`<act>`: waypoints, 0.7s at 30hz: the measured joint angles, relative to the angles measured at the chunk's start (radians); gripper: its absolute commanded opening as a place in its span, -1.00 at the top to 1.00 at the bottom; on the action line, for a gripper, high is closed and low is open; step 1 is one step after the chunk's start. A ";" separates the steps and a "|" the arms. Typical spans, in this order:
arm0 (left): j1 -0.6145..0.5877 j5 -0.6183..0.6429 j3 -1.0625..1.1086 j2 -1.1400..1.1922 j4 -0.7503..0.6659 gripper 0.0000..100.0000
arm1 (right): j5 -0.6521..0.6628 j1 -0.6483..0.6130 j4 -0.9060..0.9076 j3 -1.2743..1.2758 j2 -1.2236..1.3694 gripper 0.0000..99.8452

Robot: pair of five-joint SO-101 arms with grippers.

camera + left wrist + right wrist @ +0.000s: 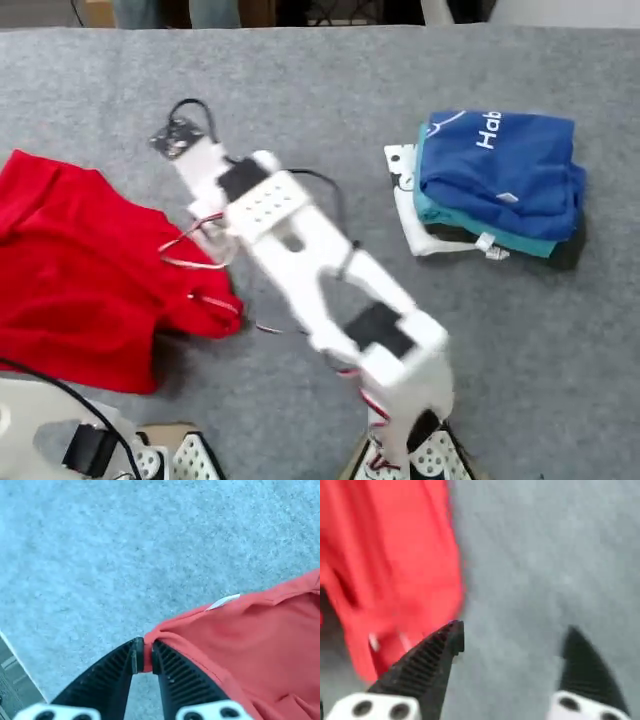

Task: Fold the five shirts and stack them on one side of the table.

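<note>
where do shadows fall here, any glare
High view: dark shadows under the right edge of the stack of folded shirts, blue on top, and under the crumpled red shirt's near edge; no glare on the grey felt table cover. Left wrist view: even light, soft shading in the red folds. Right wrist view: one dark fold shadow in the red cloth.

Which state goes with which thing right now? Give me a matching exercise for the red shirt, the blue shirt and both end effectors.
Things:
1. red shirt
2. blue shirt
3. left end effector
4. right end effector

States:
A. open over the table
B. folded, on top of the stack
C. unfolded and rumpled
D. shut on a cloth edge

Pairs: 1-C, 2-B, 3-D, 4-A.
</note>
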 measured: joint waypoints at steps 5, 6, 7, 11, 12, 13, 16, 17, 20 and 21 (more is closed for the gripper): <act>-0.014 0.012 0.000 0.000 0.003 0.94 | -0.144 -0.104 -0.005 -0.347 0.347 0.42; -0.017 0.012 0.002 0.000 0.003 0.94 | -0.163 -0.115 -0.006 -0.420 0.413 0.47; -0.017 0.012 0.002 0.000 0.003 0.94 | -0.178 -0.121 -0.006 -0.489 0.479 0.52; -0.025 0.012 0.002 0.000 0.003 0.94 | -0.192 -0.112 0.084 -0.787 0.681 0.87; -0.025 0.012 0.002 0.000 0.003 0.94 | -0.192 -0.107 0.127 -0.861 0.718 0.97; -0.025 0.012 0.002 0.000 0.003 0.94 | -0.190 -0.100 0.166 -0.936 0.756 0.97; -0.025 0.012 0.020 0.000 0.003 0.94 | -0.190 -0.061 0.293 -1.149 0.855 0.98; -0.020 0.012 0.035 0.000 0.003 0.94 | -0.187 -0.054 0.341 -1.209 0.875 0.97; 0.025 0.012 0.101 0.000 0.003 0.94 | -0.184 -0.021 0.402 -1.255 0.875 0.97; 0.046 0.012 0.127 0.000 0.003 0.94 | -0.184 0.000 0.410 -1.246 0.864 0.97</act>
